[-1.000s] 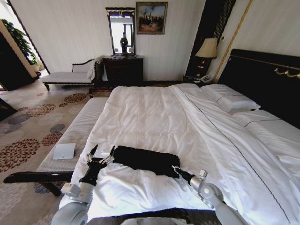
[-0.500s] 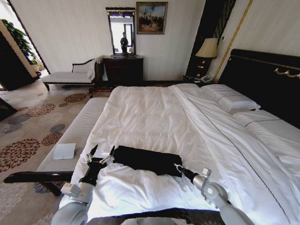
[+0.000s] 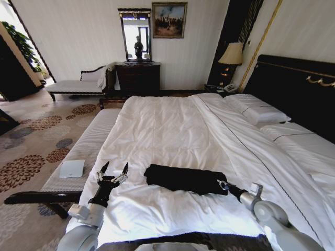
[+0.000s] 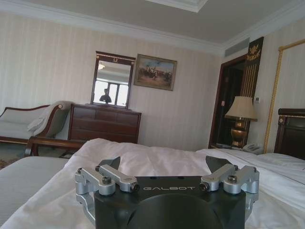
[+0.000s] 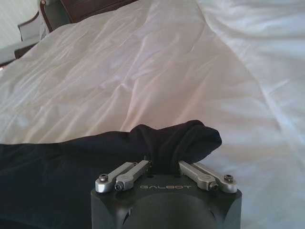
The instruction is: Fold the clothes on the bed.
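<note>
Right claw clenched on the end of the black T-shirt, folded into a long band across the white duvet near the foot of the bed. Left claw released, fingers spread, parked just beside the shirt's other end. Soft, light, floppy cloth, likely to sag and bunch; best pinched at corners or along a folded edge.
</note>
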`<state>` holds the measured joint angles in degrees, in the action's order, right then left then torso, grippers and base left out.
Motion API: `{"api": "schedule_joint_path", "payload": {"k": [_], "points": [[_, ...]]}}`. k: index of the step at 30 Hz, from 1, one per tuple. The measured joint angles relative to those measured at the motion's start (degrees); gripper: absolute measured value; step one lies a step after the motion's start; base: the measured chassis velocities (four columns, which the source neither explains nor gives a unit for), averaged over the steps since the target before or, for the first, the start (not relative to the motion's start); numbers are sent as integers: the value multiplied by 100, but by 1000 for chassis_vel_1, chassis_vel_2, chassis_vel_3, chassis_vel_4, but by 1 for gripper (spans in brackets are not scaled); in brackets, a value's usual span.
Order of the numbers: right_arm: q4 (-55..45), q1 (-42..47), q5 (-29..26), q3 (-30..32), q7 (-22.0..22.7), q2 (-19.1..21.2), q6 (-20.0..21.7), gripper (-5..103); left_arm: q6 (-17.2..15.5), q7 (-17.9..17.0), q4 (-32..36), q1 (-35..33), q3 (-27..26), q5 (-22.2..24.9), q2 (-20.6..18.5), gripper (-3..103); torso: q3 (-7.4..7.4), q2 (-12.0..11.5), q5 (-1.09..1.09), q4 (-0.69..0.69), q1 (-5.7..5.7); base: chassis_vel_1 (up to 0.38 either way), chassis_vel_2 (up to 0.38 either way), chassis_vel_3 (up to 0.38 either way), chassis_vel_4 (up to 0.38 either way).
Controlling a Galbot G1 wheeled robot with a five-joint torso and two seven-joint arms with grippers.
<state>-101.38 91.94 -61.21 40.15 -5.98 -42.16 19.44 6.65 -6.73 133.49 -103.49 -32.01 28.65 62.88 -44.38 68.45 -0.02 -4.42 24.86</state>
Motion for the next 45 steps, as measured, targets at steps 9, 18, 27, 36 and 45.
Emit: {"api": "schedule_joint_path", "payload": {"k": [9, 18, 27, 36, 45], "points": [[609, -335, 555, -38, -427, 856, -383, 6, 0, 0, 0, 0, 0, 0, 0, 100, -1, 0, -2, 3, 0, 0, 0, 0, 0], [-49, -455, 371, -282, -143, 576, -264, 6, -1, 0, 0, 0, 0, 0, 0, 100, 0, -1, -2, 1, 0, 0, 0, 0, 0], [-853, -927, -897, -772, 577, -159, 48, 6, -1, 1, 0, 0, -1, 0, 0, 100, 0, 0, -3, 1, 0, 0, 0, 0, 0], [-825, -1532, -1165, -1658, 854, -787, 1, 6, -1, 0, 0, 0, -1, 0, 0, 100, 0, -1, -3, 2, 0, 0, 0, 0, 0], [-372, -2156, -1199, -2262, 1031, -1287, -56, 6, -1, 0, 0, 0, -1, 0, 0, 100, 0, -1, -3, 3, 0, 0, 0, 0, 0]]}}
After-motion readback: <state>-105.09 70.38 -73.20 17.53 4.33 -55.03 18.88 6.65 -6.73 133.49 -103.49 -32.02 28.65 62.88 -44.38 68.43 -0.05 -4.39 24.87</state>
